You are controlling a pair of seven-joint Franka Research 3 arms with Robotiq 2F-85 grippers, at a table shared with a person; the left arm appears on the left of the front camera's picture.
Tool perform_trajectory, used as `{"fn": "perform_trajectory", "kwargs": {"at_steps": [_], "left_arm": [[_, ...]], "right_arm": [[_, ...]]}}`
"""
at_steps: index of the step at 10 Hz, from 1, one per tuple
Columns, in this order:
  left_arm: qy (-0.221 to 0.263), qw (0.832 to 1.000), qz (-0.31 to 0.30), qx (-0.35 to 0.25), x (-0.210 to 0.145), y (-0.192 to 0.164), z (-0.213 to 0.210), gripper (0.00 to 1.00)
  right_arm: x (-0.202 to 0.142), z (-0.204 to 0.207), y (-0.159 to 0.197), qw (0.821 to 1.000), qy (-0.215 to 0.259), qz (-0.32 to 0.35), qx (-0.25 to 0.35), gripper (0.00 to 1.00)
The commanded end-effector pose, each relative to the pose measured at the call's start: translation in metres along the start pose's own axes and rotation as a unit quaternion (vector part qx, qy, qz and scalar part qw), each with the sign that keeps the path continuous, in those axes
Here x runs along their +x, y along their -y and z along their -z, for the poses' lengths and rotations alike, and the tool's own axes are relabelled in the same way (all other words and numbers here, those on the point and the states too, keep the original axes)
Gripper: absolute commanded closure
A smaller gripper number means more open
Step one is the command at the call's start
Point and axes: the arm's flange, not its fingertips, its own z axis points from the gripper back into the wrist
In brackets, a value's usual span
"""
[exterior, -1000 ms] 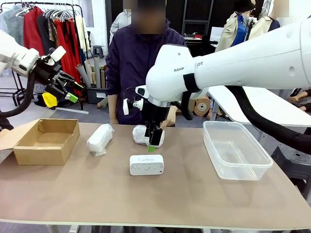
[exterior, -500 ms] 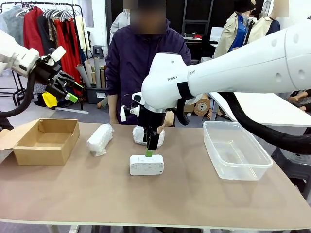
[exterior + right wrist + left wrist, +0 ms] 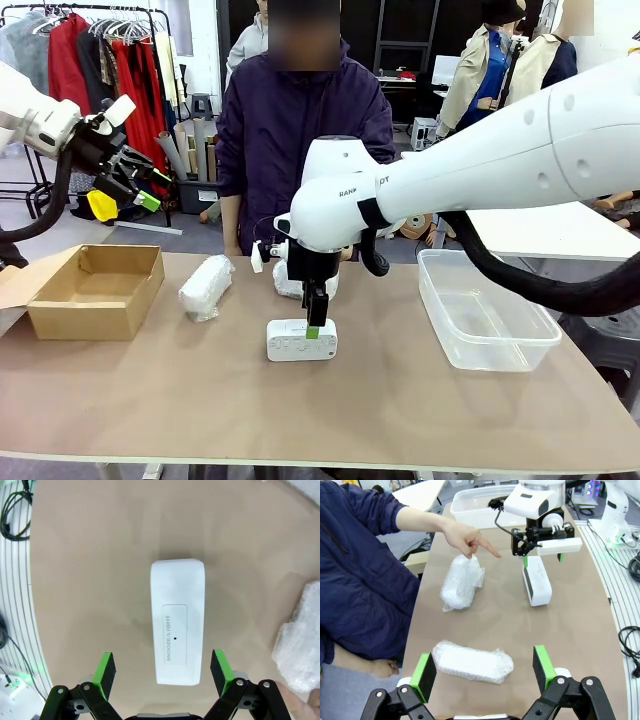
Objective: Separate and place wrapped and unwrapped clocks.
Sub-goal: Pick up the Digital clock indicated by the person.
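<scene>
Right gripper (image 3: 162, 669) fingers are spread wide, straddling the clock (image 3: 177, 620) mid-tabletop without touching it. Its label reads "SNOOZE/LIGHT". Left gripper (image 3: 485, 672) gapes empty. Two bundles (image 3: 206, 286) (image 3: 284, 285) lie nearer the far edge.

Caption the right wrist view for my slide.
Open right end effector over the bare white clock, wrapped bundle nearby.

Clothes rack (image 3: 110, 60) at left, brown tabletop (image 3: 300, 420), white table (image 3: 540, 225) behind, perhaps dark shelving (image 3: 400, 40)
</scene>
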Motion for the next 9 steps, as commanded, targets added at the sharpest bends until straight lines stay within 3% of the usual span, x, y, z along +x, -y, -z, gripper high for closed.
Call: {"fn": "perform_trajectory", "kwargs": {"at_steps": [1,9], "left_arm": [[0.0,1.0,0.0,0.001,0.0,0.0,-0.001,0.0],[0.0,1.0,0.0,0.001,0.0,0.0,-0.001,0.0]], "right_arm": [[0.005,0.006,0.011,1.0,-0.009,0.013,-0.019,0.0],[0.002,0.035,0.034,1.0,-0.008,0.002,-0.021,0.0]]}}
